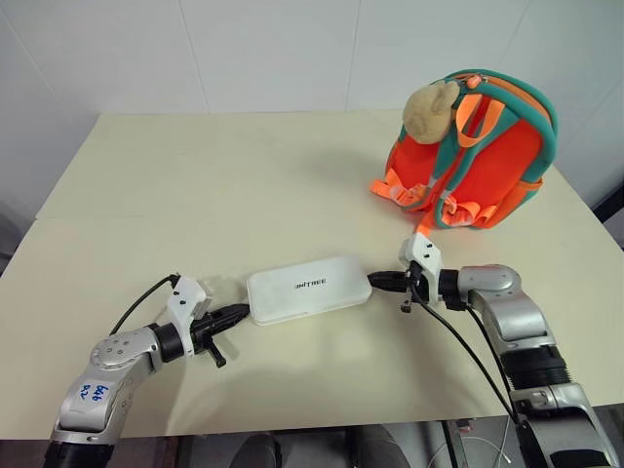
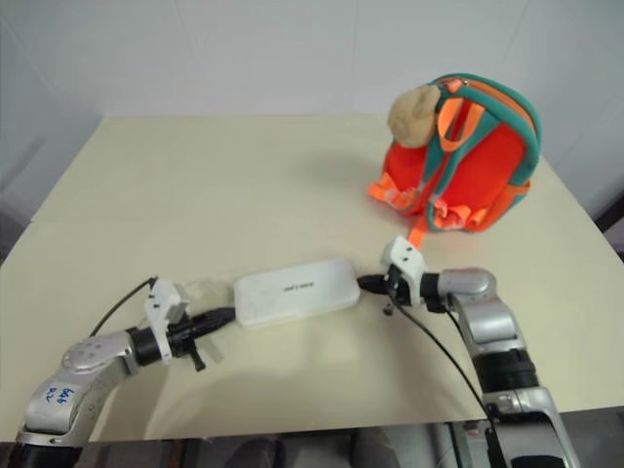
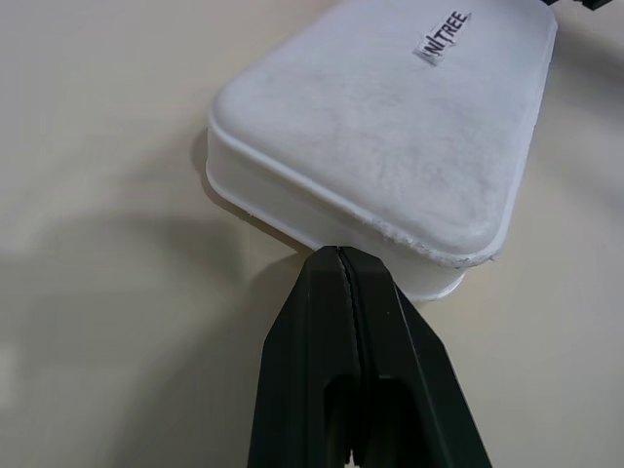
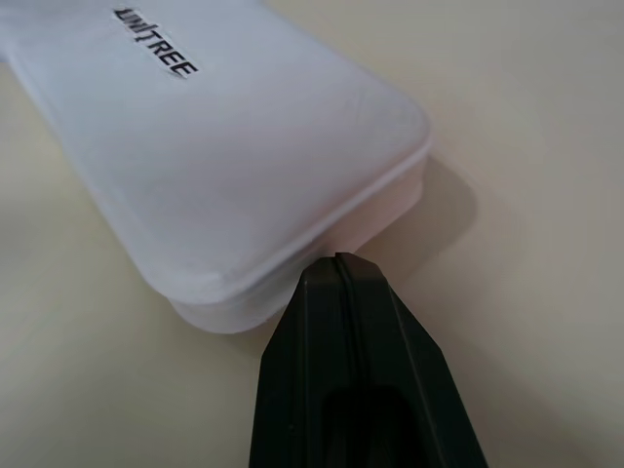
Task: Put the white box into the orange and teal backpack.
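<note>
The white box (image 1: 309, 290) lies flat on the pale counter (image 1: 195, 195), near its front edge, with the left gripper (image 1: 240, 313) at the box's nine o'clock end and the right gripper (image 1: 375, 281) at its three o'clock end. Both sets of jaws are pressed tight together with nothing between them, and each black tip sits right at the short end of the box, holding nothing. The orange and teal backpack (image 1: 487, 166) stands up at about one o'clock from the box, well apart from it, with a tan plush toy (image 1: 430, 108) hanging at its top
</note>
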